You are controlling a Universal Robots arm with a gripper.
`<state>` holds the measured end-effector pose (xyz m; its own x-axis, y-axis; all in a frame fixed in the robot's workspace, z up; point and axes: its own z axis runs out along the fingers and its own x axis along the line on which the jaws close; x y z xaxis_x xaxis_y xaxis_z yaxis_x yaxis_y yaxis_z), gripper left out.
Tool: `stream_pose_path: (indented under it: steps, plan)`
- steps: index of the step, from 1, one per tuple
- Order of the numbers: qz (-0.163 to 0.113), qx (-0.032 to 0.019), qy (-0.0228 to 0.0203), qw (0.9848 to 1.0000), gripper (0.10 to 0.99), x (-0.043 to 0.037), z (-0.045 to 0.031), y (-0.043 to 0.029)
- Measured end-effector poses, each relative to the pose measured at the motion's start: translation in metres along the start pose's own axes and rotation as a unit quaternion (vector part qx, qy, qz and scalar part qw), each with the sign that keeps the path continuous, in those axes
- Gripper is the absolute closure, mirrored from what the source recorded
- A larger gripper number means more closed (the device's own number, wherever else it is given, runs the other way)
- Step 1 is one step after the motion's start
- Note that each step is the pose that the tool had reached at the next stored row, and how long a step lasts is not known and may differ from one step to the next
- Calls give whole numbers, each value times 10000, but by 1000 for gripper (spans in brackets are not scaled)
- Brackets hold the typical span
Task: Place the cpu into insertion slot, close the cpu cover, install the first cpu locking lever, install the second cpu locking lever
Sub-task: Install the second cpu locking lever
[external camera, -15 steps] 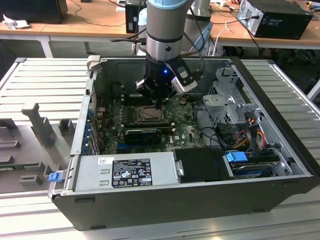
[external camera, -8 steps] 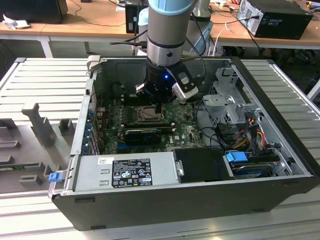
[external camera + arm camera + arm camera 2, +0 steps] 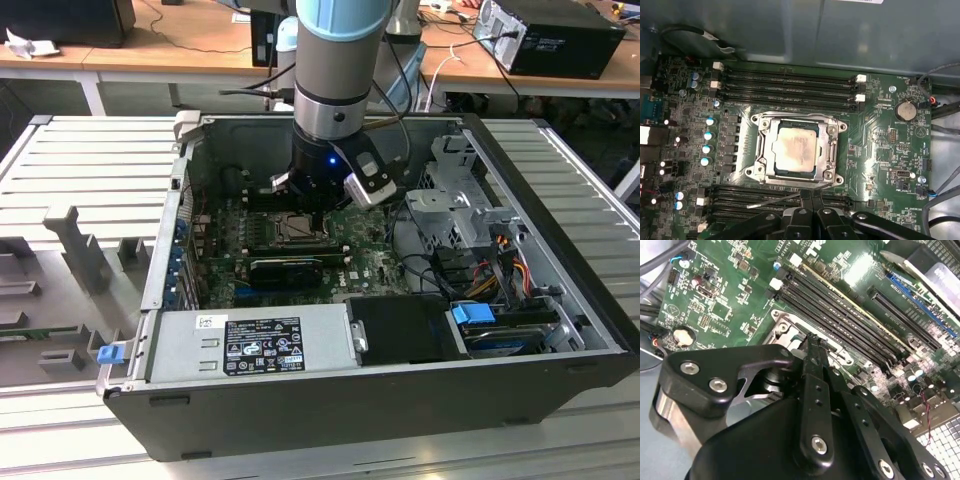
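- Exterior view: a ribbed grey metal work surface point(image 3: 90, 160) carries an open black computer case point(image 3: 380, 390), which lies on its side with its interior facing up. Wooden desks point(image 3: 200, 45) with cables and another black box stand behind it.
- Inside the case, a green circuit board point(image 3: 225, 250) fills the floor. A grey power supply box point(image 3: 250, 340) lies along the near wall, and a metal drive cage point(image 3: 465, 205) with coloured wires is toward the exterior view's right.
- The robot arm point(image 3: 335, 60) comes straight down into the case, its grey and pale blue wrist upright, with the black gripper point(image 3: 318, 208) low over the middle of the board.
- First wrist view: the insertion slot point(image 3: 796, 150) sits between two banks of long black memory slots point(image 3: 785, 85), and the cpu cover point(image 3: 830, 145) lies flat around it as a silver frame.
- The cpu point(image 3: 796, 149) rests in the slot, its dull silvery top showing through the cover's opening.
- A thin silver lever point(image 3: 772, 201) lies just beside the socket's edge, near the gripper's tips.
- Both wrist views show the gripper's black fingers point(image 3: 816, 357) pressed together, nothing pinched between them, tips down at the socket's rim.
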<state>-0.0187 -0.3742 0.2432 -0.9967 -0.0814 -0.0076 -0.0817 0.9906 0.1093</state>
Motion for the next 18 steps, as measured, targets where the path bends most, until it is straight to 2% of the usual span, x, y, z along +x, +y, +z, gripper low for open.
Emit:
stream_pose_path:
  steps: [1,6,11,13,14,15,18]
  plan:
    - [-1,-10,-1,10000,980,0,2,-2]
    - [0,-147,-12,9999,980,1,6,-8]
    - [-1,-184,-14,9998,980,2,12,-23]
    - [0,-221,-13,9998,980,4,15,-40]
    - [1,-276,-3,9996,980,5,20,-65]
    - [3,-298,6,9996,980,6,23,-72]
    - [4,-309,14,9995,980,8,48,-96]
